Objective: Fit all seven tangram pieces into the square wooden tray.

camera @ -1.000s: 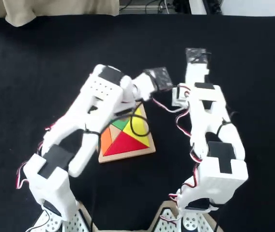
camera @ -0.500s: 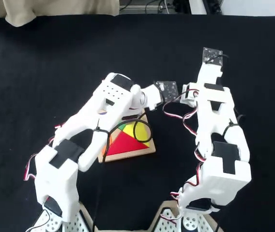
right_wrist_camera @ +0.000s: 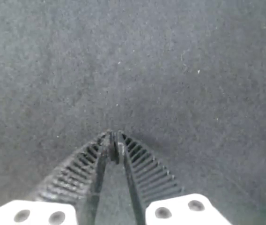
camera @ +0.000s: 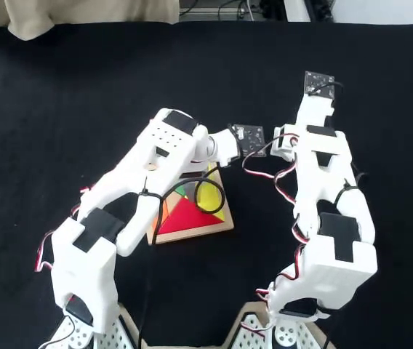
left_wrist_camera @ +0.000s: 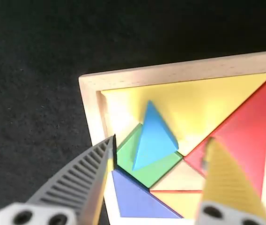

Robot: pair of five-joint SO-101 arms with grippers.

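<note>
The square wooden tray [left_wrist_camera: 90, 108] lies on the black cloth, holding a large yellow triangle [left_wrist_camera: 203, 101], a large red triangle [left_wrist_camera: 245, 131], a green square [left_wrist_camera: 147, 166] and a dark blue triangle [left_wrist_camera: 135, 199]. A light blue triangle [left_wrist_camera: 154, 136] rests tilted on top of the green square, not seated flat. My left gripper [left_wrist_camera: 161, 139] hangs open just above it, one finger on each side. In the high view the left arm [camera: 155, 160] covers much of the tray [camera: 199, 231]. My right gripper [right_wrist_camera: 113, 139] is shut and empty over bare cloth, to the right of the tray.
The right arm [camera: 323, 167] stands upright right of the tray, close to the left arm's wrist [camera: 246, 138]. A beige cloth [camera: 83, 11] and cables lie past the table's far edge. Black cloth [camera: 46, 109] spreads wide on the left.
The left arm was already over the tray and has shifted only slightly. The right arm pulled back and to the right, then held still.
</note>
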